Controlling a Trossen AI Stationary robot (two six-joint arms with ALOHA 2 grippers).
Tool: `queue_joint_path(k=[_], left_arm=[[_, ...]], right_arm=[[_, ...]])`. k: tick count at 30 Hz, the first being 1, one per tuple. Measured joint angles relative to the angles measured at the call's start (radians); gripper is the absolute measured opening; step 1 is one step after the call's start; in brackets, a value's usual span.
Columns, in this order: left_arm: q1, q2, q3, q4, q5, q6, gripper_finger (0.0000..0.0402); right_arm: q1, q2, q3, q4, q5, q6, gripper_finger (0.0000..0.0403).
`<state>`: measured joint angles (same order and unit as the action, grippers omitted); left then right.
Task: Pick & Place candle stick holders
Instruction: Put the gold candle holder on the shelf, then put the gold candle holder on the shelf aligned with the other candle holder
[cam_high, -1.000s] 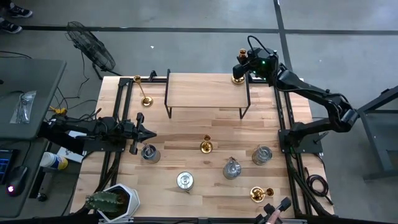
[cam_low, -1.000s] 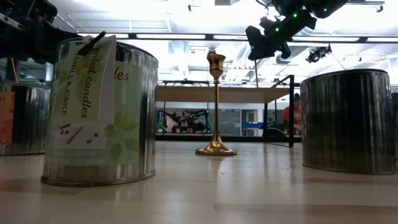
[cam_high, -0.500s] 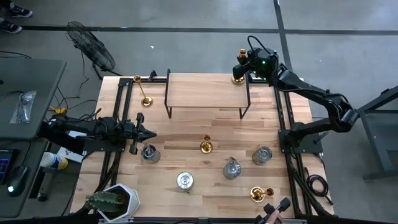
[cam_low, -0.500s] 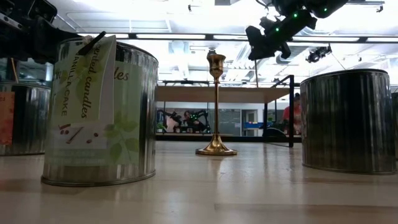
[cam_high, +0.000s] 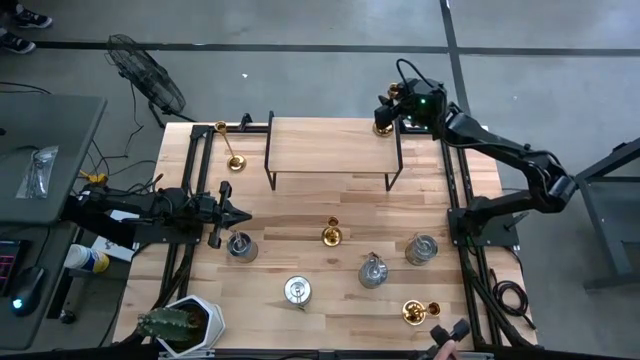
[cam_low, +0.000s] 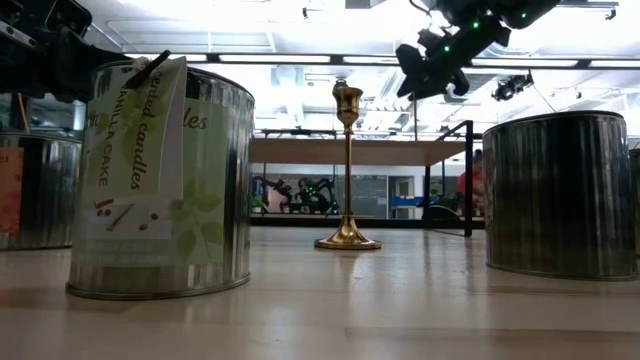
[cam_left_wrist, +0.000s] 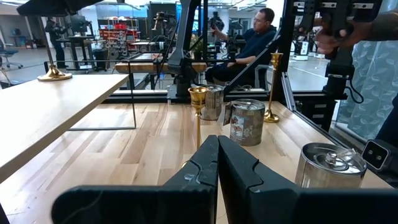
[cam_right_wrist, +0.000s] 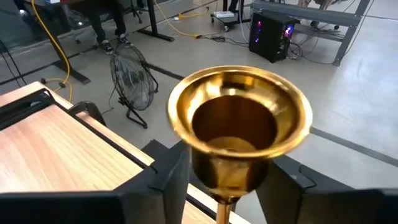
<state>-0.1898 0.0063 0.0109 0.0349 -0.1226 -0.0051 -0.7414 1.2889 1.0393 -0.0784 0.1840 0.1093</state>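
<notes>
My right gripper (cam_high: 386, 104) is over the far right corner of the raised wooden shelf (cam_high: 330, 145), opening around a gold candlestick (cam_high: 381, 126). Its cup (cam_right_wrist: 239, 124) fills the right wrist view. My left gripper (cam_high: 238, 215) is shut and empty at the table's left, beside a silver holder (cam_high: 240, 245). Three more gold candlesticks stand on their round bases: far left (cam_high: 233, 160), middle (cam_high: 332, 235) and near right (cam_high: 412, 311). Three more silver holders (cam_high: 297, 290), (cam_high: 373, 270), (cam_high: 421, 249) stand on the table. My right gripper is letting go of the gold candlestick at the bottom of its cup, one finger (cam_right_wrist: 168, 180) on each side. The candlestick stands upright between the fingers. Its base (cam_high: 381, 127) shows at the shelf's far right corner.
The shelf stands on thin black legs (cam_high: 268, 165) at the table's far middle. A potted cactus (cam_high: 180, 325) sits at the near left corner. A floor fan (cam_high: 145, 70) stands beyond the table. A person's hand (cam_high: 445, 340) shows at the near edge.
My right gripper has stayed about still at the shelf's corner. The left arm has kept still.
</notes>
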Motion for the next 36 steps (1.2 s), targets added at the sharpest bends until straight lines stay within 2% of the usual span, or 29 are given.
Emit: queue_joint_path(k=[8, 15, 21, 24, 29, 36], left_arm=[[0.0, 0.0, 0.0, 0.0, -0.003, 0.0, 0.0], [0.0, 0.0, 0.0, 0.0, -0.003, 0.0, 0.0], [0.0, 0.0, 0.0, 0.0, -0.003, 0.0, 0.0], [0.0, 0.0, 0.0, 0.0, -0.003, 0.0, 0.0], [0.0, 0.0, 0.0, 0.0, -0.002, 0.0, 0.0], [0.0, 0.0, 0.0, 0.0, -0.001, 0.0, 0.0]], right_arm=[[0.02, -0.002, 0.0, -0.032, 0.026, 0.003, 0.0192], [0.029, -0.002, 0.001, -0.067, 0.029, 0.054, 0.0239], [0.054, -0.024, 0.001, -0.14, 0.104, 0.051, 0.0277], [0.067, -0.06, 0.001, -0.207, 0.144, 0.047, 0.0286], [0.118, -0.138, 0.002, -0.346, 0.147, 0.045, 0.0287], [0.242, -0.275, 0.002, -0.603, 0.061, 0.053, 0.0286]])
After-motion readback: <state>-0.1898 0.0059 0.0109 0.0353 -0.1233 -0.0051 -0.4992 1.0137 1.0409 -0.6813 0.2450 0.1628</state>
